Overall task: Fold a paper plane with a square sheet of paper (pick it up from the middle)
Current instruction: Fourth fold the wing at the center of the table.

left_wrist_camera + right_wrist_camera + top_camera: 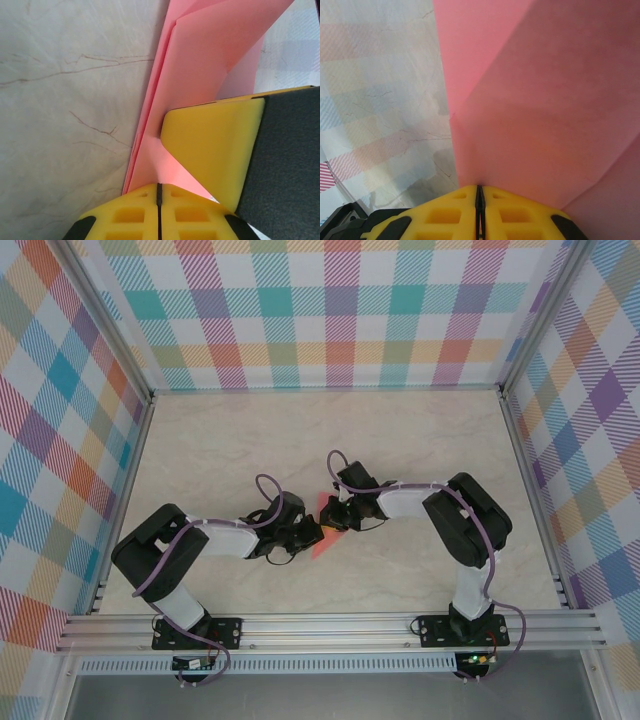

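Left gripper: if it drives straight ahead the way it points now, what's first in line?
The paper, pinched in the shut jaws of the left gripper. Just past it, a yellow finger of the right gripper sits almost in line; depth unclear, looks close.

Three cameras: one high and wide, two close in, all meeting on the pink paper [321,543].
The top camera looks down from above and behind the arms and takes in the whole table [250,440], with the paper small at its middle. Each wrist camera looks out along its own fingers, very near the paper. The left gripper [159,186] camera also sees bare table and a finger of the right gripper [479,187].
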Robot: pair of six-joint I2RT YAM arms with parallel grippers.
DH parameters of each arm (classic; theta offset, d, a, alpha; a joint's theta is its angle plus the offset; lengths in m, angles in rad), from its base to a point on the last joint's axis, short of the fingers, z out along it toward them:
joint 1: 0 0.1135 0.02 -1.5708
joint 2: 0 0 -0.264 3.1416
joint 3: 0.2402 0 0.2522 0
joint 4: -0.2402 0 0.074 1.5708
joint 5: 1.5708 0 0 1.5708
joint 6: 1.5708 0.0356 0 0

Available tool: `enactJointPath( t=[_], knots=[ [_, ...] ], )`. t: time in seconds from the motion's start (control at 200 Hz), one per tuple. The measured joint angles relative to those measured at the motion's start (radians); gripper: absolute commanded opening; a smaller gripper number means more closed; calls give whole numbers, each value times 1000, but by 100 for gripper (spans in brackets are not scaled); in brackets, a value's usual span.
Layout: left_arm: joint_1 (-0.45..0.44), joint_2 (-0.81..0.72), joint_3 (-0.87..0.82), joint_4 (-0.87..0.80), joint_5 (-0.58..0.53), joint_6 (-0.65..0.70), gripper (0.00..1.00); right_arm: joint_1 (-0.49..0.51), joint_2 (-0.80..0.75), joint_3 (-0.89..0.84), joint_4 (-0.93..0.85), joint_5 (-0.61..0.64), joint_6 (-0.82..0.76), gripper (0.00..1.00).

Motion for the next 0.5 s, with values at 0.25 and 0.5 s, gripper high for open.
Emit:
enactJointPath(
  t=[0.25, 0.5],
  knots=[
    [0, 0, 0, -1, 0, 0, 6, -31, 0, 0, 4, -10, 0, 13],
    [0, 0, 0, -1, -1, 0, 6, -101, 5, 5, 8, -15, -15, 13]
  ],
)
